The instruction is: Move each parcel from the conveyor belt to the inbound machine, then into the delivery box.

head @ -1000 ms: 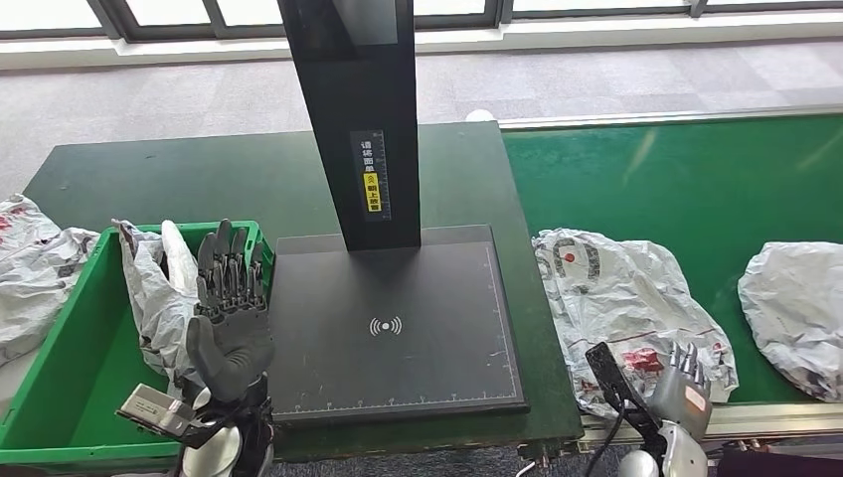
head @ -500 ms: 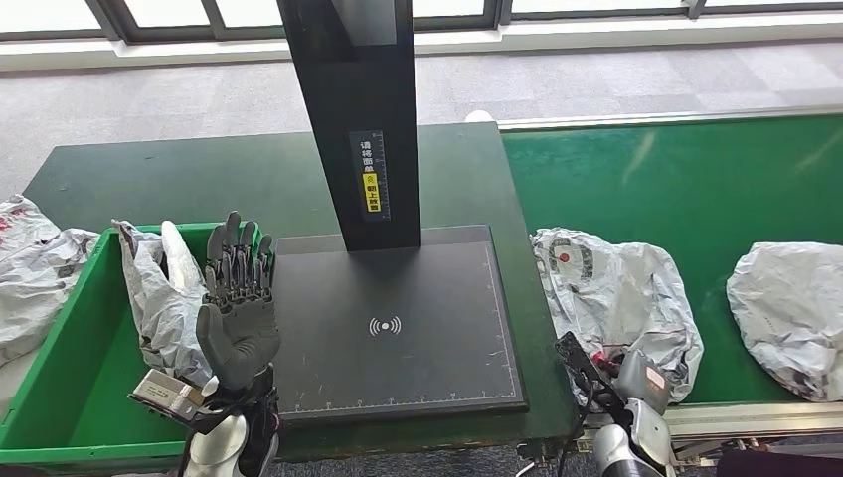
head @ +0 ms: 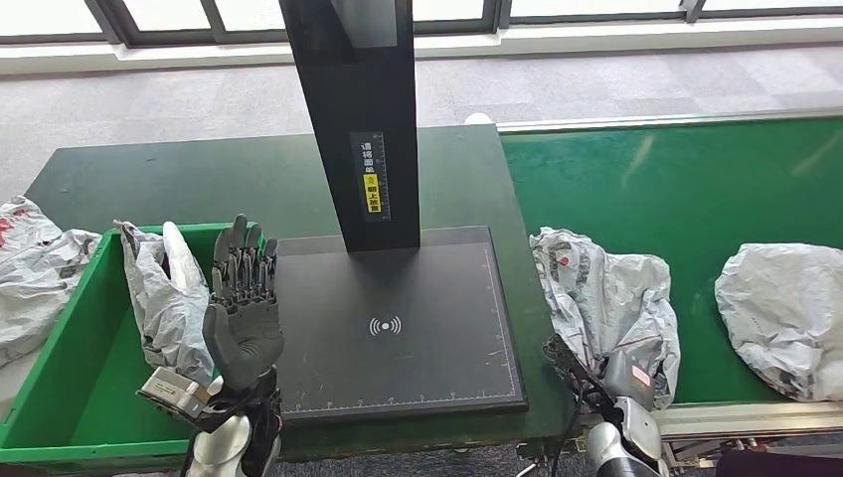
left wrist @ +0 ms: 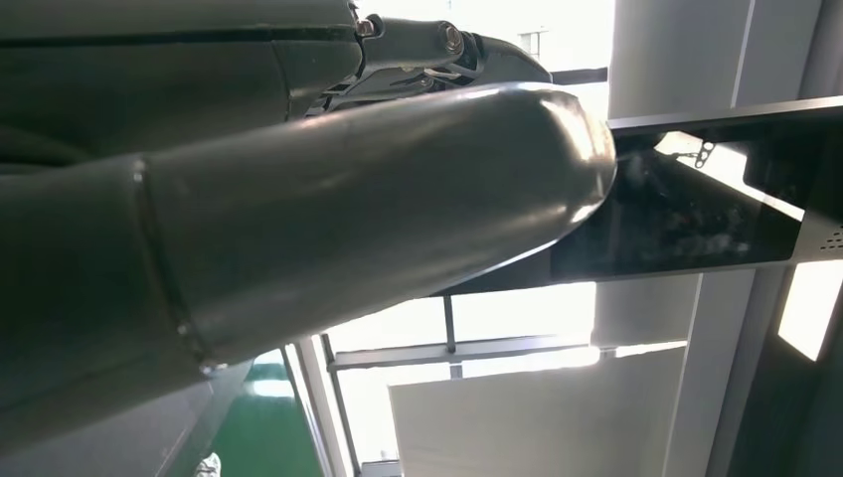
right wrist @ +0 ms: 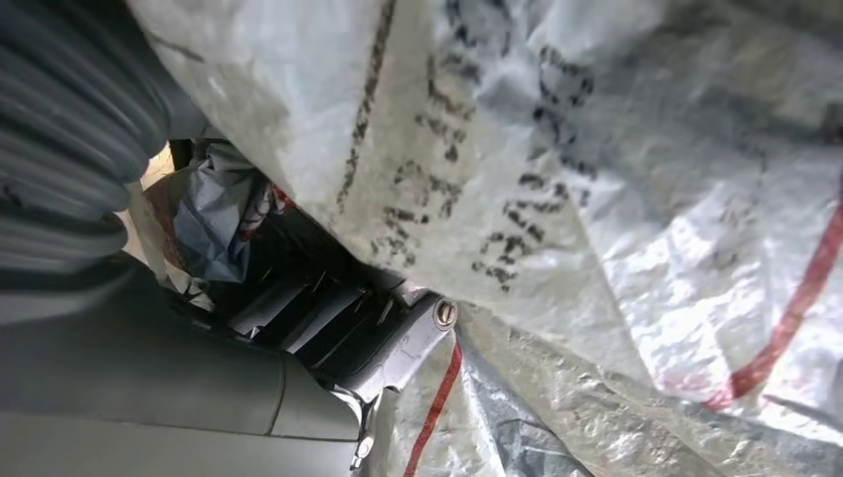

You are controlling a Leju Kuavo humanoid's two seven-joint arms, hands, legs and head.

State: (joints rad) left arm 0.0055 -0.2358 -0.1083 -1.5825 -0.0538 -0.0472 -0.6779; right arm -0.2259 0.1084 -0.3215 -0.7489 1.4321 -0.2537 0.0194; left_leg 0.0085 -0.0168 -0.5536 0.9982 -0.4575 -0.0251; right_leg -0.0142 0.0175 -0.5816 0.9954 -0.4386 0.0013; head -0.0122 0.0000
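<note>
Change: near parcel [head: 608, 298] is bunching up and being drawn in leftward, toward the scanner table, versus a second ago; right hand [head: 624, 383] is dropping lower under it, left hand [head: 242, 316] is drifting slightly toward the scanner plate.
Parcel location: lying on the conveyor belt [head: 676, 189], just beside the inbound machine [head: 398, 323], its near edge draped over the right hand.
Right fingers: right wrist view is showing them [right wrist: 298, 316] tucked into the film and likely pinching it; closure is partly hidden, so I'm judging, not seeing.
Left fingers: standing upright and apart, holding nothing, between plate and delivery box [head: 60, 368].
Step in hand: grabbing the parcel for the lift to the plate.
Doing it well: I'd be gathering more film before lifting, since thin plastic is probably slipping; then carrying it label-up onto the plate centre.
Count: two parcels on the belt, second parcel [head: 785, 318] further along; one bagged parcel [head: 164, 298] in the box; one more [head: 30, 278] beside it on the table.
</note>
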